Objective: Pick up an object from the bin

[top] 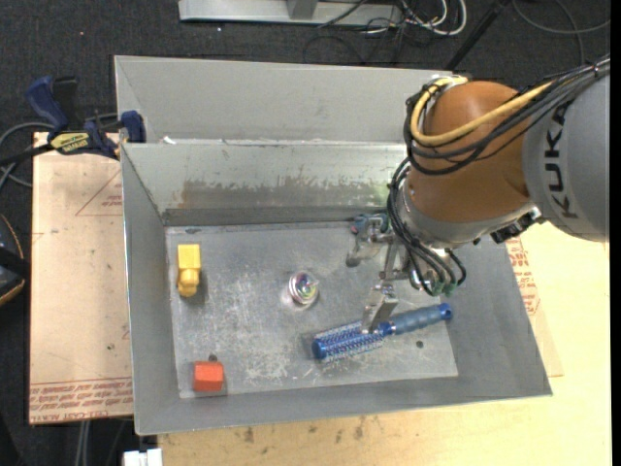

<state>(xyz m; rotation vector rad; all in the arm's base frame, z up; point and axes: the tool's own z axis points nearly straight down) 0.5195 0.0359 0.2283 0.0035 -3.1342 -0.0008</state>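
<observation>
The gripper (373,280), seemingly open and empty, hovers over the blue brush (380,333); next it must lower and close.

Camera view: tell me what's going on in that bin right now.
The KUKA arm comes in from the right, and its gripper is low over a blue brush lying flat toward the near right of the grey bin. The brush is not lifted. A yellow block at the left, a red block in the near left corner and a small shiny thing in the middle lie apart from it.
</observation>
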